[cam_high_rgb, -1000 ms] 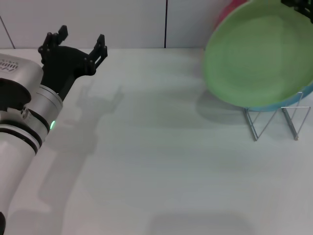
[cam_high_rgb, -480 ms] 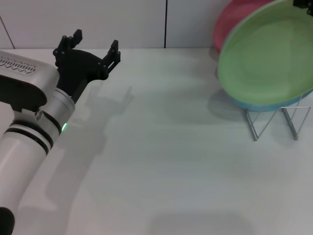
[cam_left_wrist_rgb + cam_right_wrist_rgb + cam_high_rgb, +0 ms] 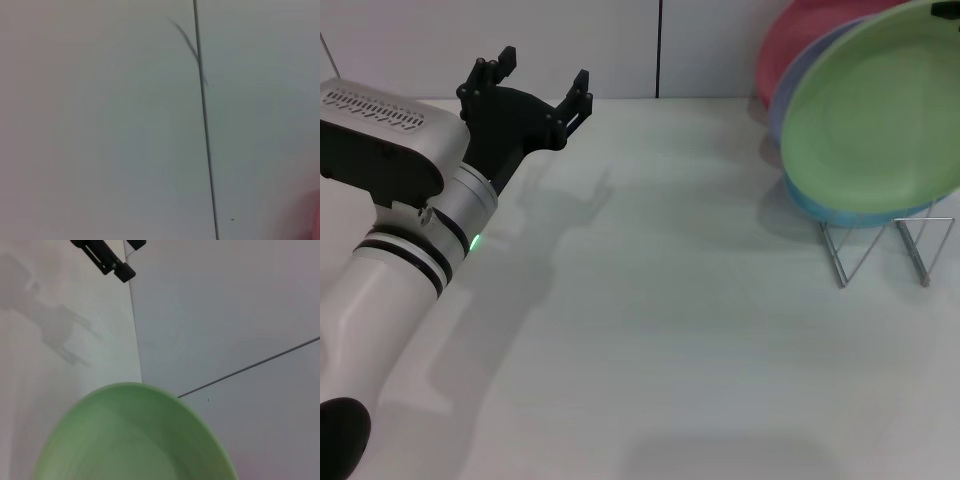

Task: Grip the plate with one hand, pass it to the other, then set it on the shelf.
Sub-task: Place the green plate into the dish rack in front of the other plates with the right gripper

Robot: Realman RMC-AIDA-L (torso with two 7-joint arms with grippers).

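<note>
The light green plate point(image 3: 870, 115) is tilted up on edge at the far right, above the wire shelf point(image 3: 880, 245) and in front of the other plates standing there. My right gripper point(image 3: 948, 6) shows only as a dark tip at the top right corner, holding the plate's upper rim. The plate fills the lower part of the right wrist view point(image 3: 135, 440). My left gripper point(image 3: 538, 72), on the green-lit arm, is open and empty over the table at the far left. Its fingers also show in the right wrist view point(image 3: 107, 262).
A pink plate point(image 3: 800, 30), a lavender plate point(image 3: 782, 100) and a turquoise plate point(image 3: 810, 205) lean in the shelf behind and under the green one. A white wall with a dark seam point(image 3: 659, 45) stands behind the white table point(image 3: 670, 330). The left wrist view shows that wall point(image 3: 100, 125) and a bit of the pink plate at the lower right edge.
The green plate has moved right, closer against the plates in the shelf. My left arm has moved right and farther out, its gripper still open.
</note>
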